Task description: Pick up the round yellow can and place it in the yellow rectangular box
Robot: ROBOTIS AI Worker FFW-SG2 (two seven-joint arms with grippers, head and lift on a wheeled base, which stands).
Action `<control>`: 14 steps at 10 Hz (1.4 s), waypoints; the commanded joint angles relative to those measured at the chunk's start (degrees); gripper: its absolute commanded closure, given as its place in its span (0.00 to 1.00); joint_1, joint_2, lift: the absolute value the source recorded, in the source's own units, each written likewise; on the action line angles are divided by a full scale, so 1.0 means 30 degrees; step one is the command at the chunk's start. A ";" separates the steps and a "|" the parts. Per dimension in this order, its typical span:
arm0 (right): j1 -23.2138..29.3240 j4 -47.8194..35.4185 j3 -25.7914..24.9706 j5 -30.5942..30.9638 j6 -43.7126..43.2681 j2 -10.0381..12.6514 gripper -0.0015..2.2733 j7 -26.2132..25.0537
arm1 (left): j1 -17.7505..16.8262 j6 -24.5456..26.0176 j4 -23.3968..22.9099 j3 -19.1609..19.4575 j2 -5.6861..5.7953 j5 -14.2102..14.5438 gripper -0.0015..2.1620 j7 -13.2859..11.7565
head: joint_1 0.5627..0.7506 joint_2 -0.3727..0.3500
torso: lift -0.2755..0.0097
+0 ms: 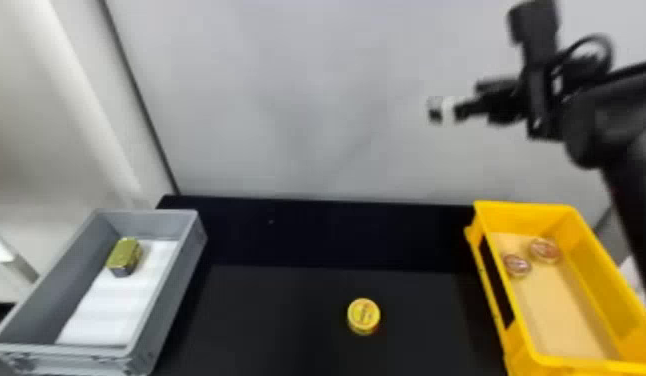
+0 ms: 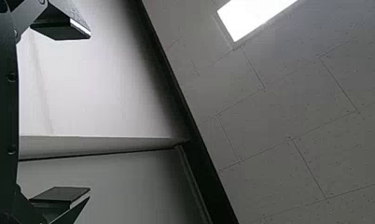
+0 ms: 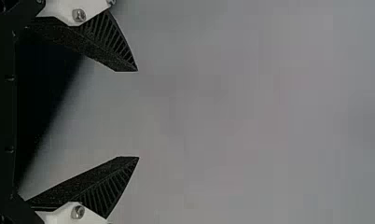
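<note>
My right gripper (image 1: 435, 110) is raised at the upper right in the head view, well above the yellow rectangular box (image 1: 579, 300). In the right wrist view the right gripper (image 3: 138, 114) stands open, with bare wall beyond its fingers. The round yellow can (image 1: 364, 316) rests on the black table, left of the box and apart from it. My left gripper (image 2: 90, 113) is open and holds nothing in the left wrist view, facing wall and ceiling.
Two small round reddish items (image 1: 545, 250) lie inside the yellow box. A grey box (image 1: 162, 305) at the left holds a green-gold block (image 1: 124, 256) and a white sheet. The black table (image 1: 287, 300) lies between both boxes, with a pale wall (image 1: 297, 100) behind.
</note>
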 commanded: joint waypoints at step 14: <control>0.2095 1.0981 0.7726 0.2536 -0.4137 0.2165 0.05 0.7290 | -0.0041 -0.0522 0.0878 -0.0866 -0.0290 0.0354 0.05 -0.0065 | 0.53 0.59 | 0.93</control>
